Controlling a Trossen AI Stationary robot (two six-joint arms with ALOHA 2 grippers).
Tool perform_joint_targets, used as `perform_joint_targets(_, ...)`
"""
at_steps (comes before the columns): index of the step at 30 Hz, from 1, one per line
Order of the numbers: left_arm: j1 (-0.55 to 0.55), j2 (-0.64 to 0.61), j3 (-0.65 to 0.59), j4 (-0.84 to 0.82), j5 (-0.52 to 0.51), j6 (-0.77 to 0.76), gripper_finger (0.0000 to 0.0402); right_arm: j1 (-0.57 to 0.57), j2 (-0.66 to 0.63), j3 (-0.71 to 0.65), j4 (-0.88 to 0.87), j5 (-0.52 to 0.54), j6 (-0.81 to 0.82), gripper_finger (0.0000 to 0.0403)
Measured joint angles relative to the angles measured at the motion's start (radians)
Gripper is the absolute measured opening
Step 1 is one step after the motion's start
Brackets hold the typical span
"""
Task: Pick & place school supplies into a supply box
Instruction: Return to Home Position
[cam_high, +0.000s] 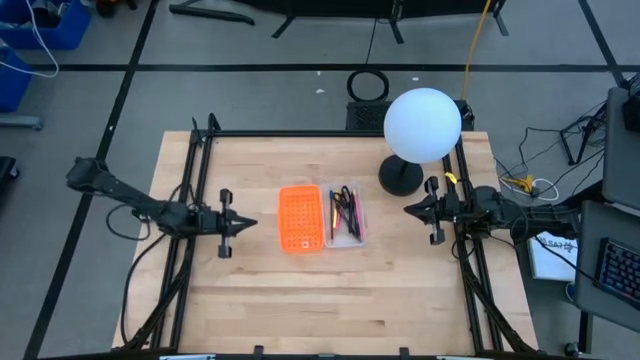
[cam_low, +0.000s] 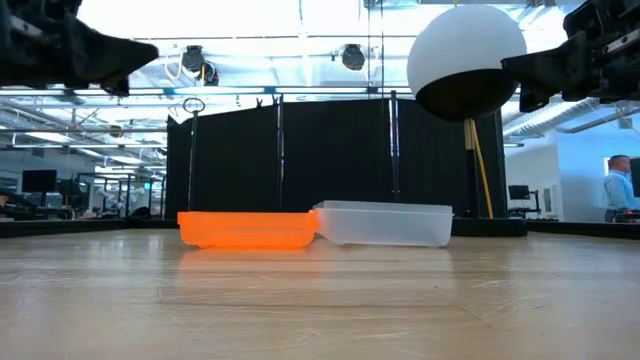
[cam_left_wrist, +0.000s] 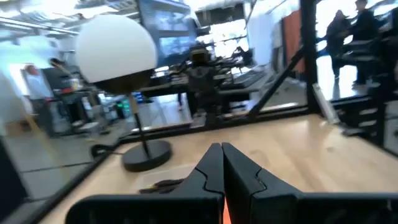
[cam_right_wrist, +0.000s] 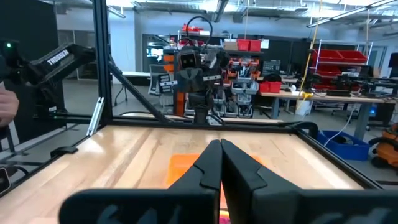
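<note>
— Tabletop (cam_high: 330, 300) nearest us: what lies on the pale wood?

— In the middle of it, the supply box (cam_high: 300, 218) lies opened flat. Its orange half (cam_low: 245, 230) is toward the left arm and is joined to the clear half (cam_low: 385, 225) toward the right arm.

— And the supplies?

— The pens (cam_high: 345, 212), thin, dark and reddish, lie inside the clear half. They are too small to count, and I cannot tell whether scissors are among them.

— The grippers?

— The left gripper (cam_high: 250, 224) hangs well above the wood beside the orange half, apart from it and pointing toward the box. Its fingers (cam_left_wrist: 208, 168) are pressed together with nothing between them. The right gripper (cam_high: 408, 209) faces it from beyond the clear half, also apart from the box. Its fingers (cam_right_wrist: 239, 165) meet tip to tip and hold nothing.

— Farther back?

— A white globe lamp (cam_high: 422, 125) stands on a black base near the table's far edge, just beside the right gripper. Beyond the table are black panels (cam_low: 300, 160), and a person (cam_low: 618, 190) in a blue top is off in the room.
</note>
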Motion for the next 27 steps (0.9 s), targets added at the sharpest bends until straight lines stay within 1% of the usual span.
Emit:
perform_joint_targets(2,-0.047,-0.068,0.0,-0.088,-0.063,0.037,0.0002,0.0,0.0,0.0,0.0,0.0,-0.004,0.0)
perform_joint_targets(4,-0.076,-0.124,0.0,-0.138,-0.072,0.096,0.0002,0.0,0.0,-0.001,0.002,0.0,-0.006,0.0)
perform_joint_targets(6,-0.074,-0.166,0.0,-0.145,-0.071,0.145,0.0003,0.0,0.0,-0.001,0.011,0.0,-0.008,0.0)
perform_joint_targets(9,-0.035,-0.22,0.0,-0.145,-0.057,0.185,0.0002,0.0,0.0,-0.001,0.012,-0.003,-0.007,0.0)
perform_joint_targets(11,0.016,-0.24,0.0,-0.165,-0.008,0.2,0.0003,0.0,0.0,-0.001,0.016,-0.02,-0.005,0.0)
perform_joint_targets(14,0.117,-0.25,0.0,-0.224,0.126,0.196,0.0004,0.001,0.0,-0.001,0.031,-0.027,-0.002,0.0)
perform_joint_targets(16,0.187,-0.25,0.0,-0.27,0.198,0.161,0.0003,0.001,0.0,-0.002,0.048,-0.027,-0.001,0.0)
perform_joint_targets(19,0.271,-0.25,0.0,-0.343,0.237,0.08,0.0004,0.0,0.0,-0.002,0.064,-0.026,0.003,0.0)
perform_joint_targets(21,0.306,-0.25,0.0,-0.388,0.248,0.045,0.0005,0.0,0.0,-0.002,0.064,-0.026,0.003,0.0)
perform_joint_targets(24,0.333,-0.25,0.0,-0.405,0.297,0.045,0.0003,0.0,0.0,-0.002,0.06,-0.026,0.007,0.0)
perform_joint_targets(27,0.34,-0.268,0.0,-0.379,0.315,0.089,0.0005,0.0,0.0,-0.002,0.06,-0.026,0.006,0.0)
